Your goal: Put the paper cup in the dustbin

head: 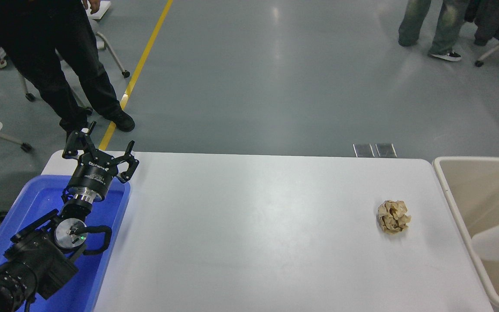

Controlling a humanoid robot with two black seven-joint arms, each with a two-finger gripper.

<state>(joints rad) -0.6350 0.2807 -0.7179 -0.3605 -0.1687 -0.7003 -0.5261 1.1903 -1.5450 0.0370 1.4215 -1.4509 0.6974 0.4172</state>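
Head view shows the white table (254,225) with the paper cup (498,245) past its right edge, lying tilted on its side in the air over the open dustbin (457,167). The cup's rim is turned toward the picture's right border, where a dark sliver sits at the cup's mouth; that sliver is probably part of the right gripper, but too little of it shows to tell how its fingers stand. My reading is that the cup is carried sideways by its rim because that is the part a finger can hook, and that it is held over the beige bin's inside so a release would drop it straight in. The bin stands against the table's right edge, its rim just beside the tabletop, which keeps the carry short. Release has not happened yet as far as I can judge, since the cup sits at rim height rather than on the bin's floor.

A crumpled brown paper ball (393,216) rests on the table near the right edge, apart from the cup and the bin. At the near left corner a blue tray (119,208) sits on the tabletop, and the left gripper (98,149) is parked above its far end, fingers spread wide and empty. A person (59,65) in dark trousers stands on the floor beyond the far left corner.
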